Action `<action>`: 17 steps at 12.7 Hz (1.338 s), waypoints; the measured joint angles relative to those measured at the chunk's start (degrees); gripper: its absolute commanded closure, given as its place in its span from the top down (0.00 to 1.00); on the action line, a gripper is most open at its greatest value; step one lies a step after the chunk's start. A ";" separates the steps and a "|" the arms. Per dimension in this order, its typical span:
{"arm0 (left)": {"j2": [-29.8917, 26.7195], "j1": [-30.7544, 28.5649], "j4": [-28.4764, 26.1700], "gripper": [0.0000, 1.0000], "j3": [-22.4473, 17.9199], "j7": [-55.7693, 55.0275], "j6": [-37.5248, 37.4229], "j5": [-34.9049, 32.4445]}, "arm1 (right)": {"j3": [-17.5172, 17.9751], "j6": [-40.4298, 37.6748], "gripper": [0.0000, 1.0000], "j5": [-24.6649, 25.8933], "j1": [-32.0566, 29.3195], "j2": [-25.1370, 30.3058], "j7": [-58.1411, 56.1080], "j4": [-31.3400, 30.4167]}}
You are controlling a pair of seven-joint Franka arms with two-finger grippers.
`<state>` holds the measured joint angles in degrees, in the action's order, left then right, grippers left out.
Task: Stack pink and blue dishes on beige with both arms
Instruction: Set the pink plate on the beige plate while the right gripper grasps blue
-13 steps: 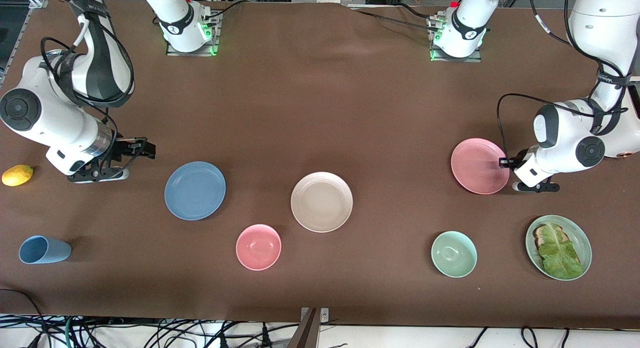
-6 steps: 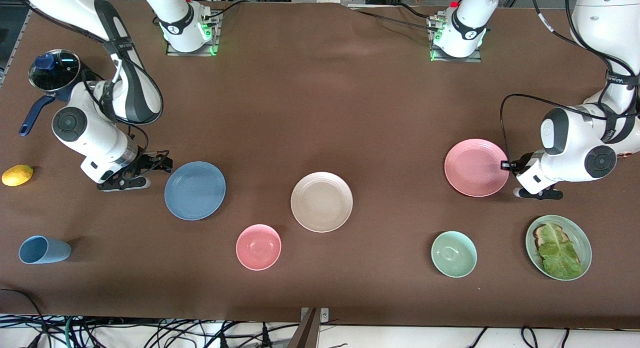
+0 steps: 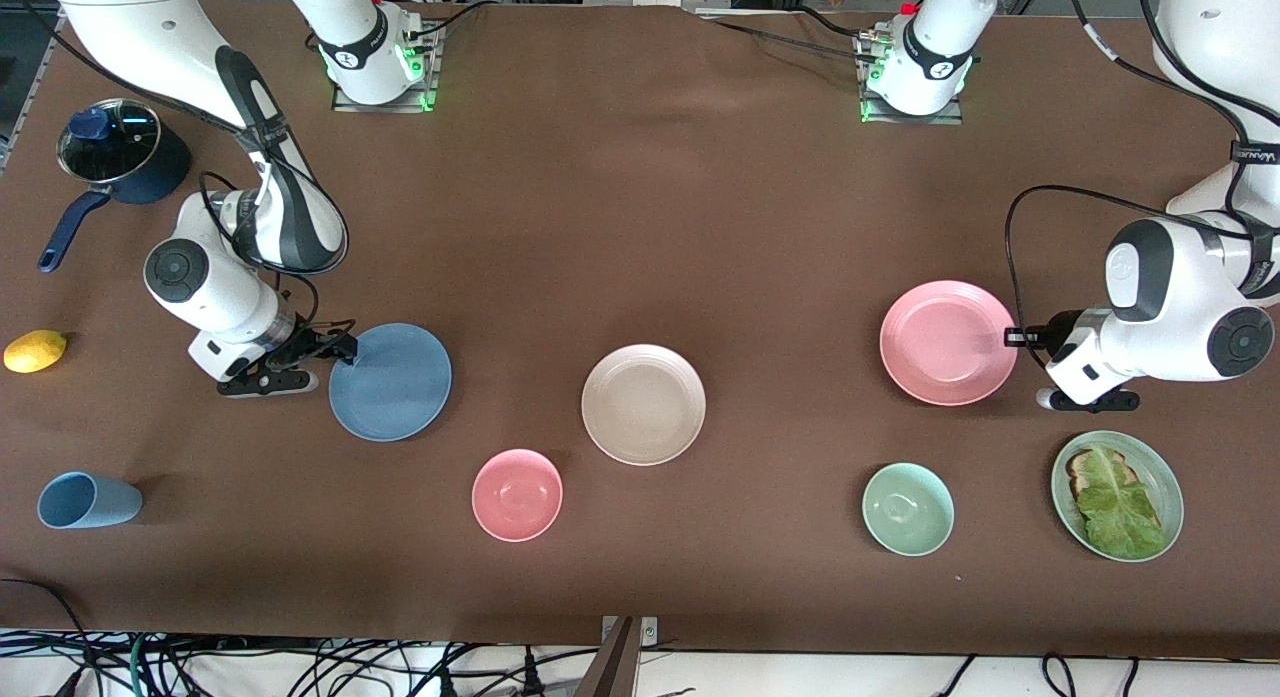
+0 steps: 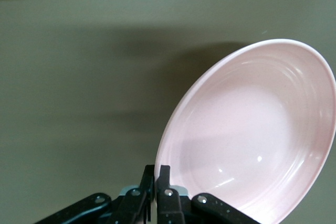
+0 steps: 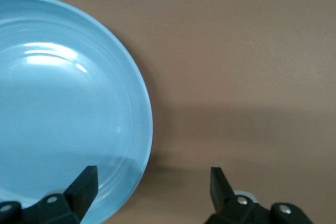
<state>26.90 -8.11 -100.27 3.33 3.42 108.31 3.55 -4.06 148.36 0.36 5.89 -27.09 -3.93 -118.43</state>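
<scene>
On the brown table, the left arm bends low at its own end, its wrist band bearing small writing, probably too blurred to read. The left gripper is clamped on the pink plate rim, tilting it. The right arm crouches likewise; the right gripper is spread wide, one finger over the blue plate edge. The beige plate lies between them, apart from both.
</scene>
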 measured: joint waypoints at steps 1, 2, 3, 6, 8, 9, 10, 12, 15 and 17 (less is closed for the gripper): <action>0.00 0.06 1.00 0.00 1.60 -2.65 -0.62 0.29 | 0.00 1.40 0.89 -0.01 0.00 -1.04 0.00 0.02; 0.01 0.23 1.48 0.00 3.15 -5.37 -0.80 0.45 | 0.01 2.09 0.86 -0.16 -0.01 -1.92 0.00 0.04; 0.02 0.35 1.68 0.00 4.73 -8.17 -0.82 0.92 | 0.00 2.38 0.81 -0.44 -0.02 -2.46 0.00 0.07; 0.34 2.51 3.15 0.00 10.57 -18.77 -0.75 1.71 | 0.03 2.54 0.63 -0.86 -0.03 -2.59 0.00 0.73; 1.61 8.14 5.99 0.00 11.18 -26.54 -0.72 2.59 | 0.05 2.53 0.49 -0.90 -0.03 -2.59 0.00 1.17; 3.02 11.19 7.80 0.00 11.21 -30.13 -0.60 2.84 | 0.06 2.53 0.46 -0.90 -0.03 -2.59 0.00 1.20; 4.88 14.06 9.86 0.00 11.22 -33.12 -0.40 2.90 | 0.09 2.49 0.44 -0.93 -0.03 -2.59 0.00 1.23; 8.86 18.08 13.89 0.00 11.19 -37.85 1.18 2.93 | 0.22 2.48 0.39 -0.98 -0.02 -2.59 0.00 1.27; 12.77 21.96 16.60 0.00 11.19 -43.34 8.12 2.94 | 0.30 2.45 0.24 -1.08 -0.02 -2.59 0.00 1.29; 13.93 24.26 16.83 0.00 11.20 -46.49 12.66 2.95 | 0.53 2.45 0.11 -1.15 -0.01 -2.59 0.00 1.30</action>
<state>40.84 16.14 -83.43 14.53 -43.07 120.97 6.50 -3.52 150.81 -0.80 5.88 -29.67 -3.93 -117.13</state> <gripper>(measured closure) 0.943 0.731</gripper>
